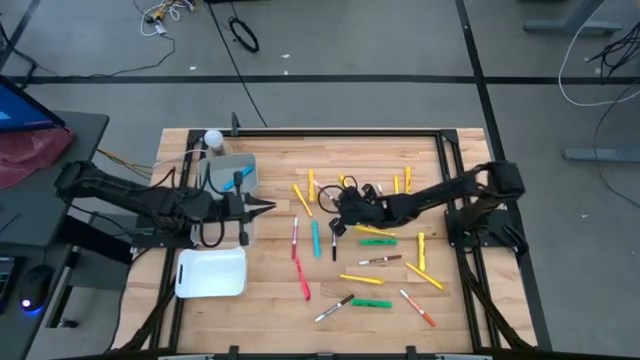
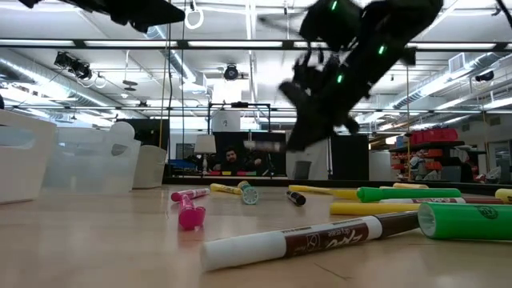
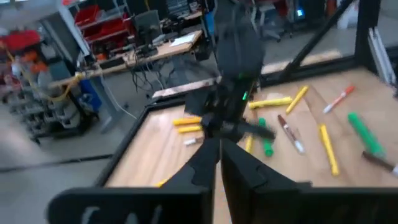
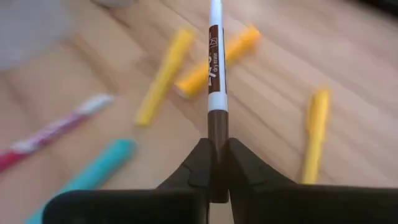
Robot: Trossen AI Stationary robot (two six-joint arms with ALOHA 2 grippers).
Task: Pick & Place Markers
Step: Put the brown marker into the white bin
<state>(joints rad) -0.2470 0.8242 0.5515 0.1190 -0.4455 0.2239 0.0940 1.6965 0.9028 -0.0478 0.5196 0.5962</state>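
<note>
- The table [image 1: 270,290] is pale wood planks inside a dark frame.
- In the low view a white marker with a brown end [image 2: 312,238] lies closest, a green marker [image 2: 468,220] just beside it on the right.
- Farther across the planks the markers [image 1: 375,262] lie scattered — yellow, green, red, light blue — mostly on the right half.
- A white tray [image 1: 211,273] sits at the near left edge; a clear bin [image 1: 228,178] stands behind it.
- The right gripper [image 1: 338,221] is lifted over the middle of the scatter, its fingers [image 4: 239,171] clamped on the dark end of a brown-and-white marker [image 4: 214,56] that sticks straight out past them.
- Below that marker, on the wood, lie yellow ones and a light blue one [image 4: 93,174].
- The left gripper [image 1: 268,207] hangs by the clear bin, fingers together, holding nothing — well apart from the held marker.
- Beyond the table: an open workshop with desks, monitors, ceiling lights, and a person [image 2: 230,159] seated far back.
</note>
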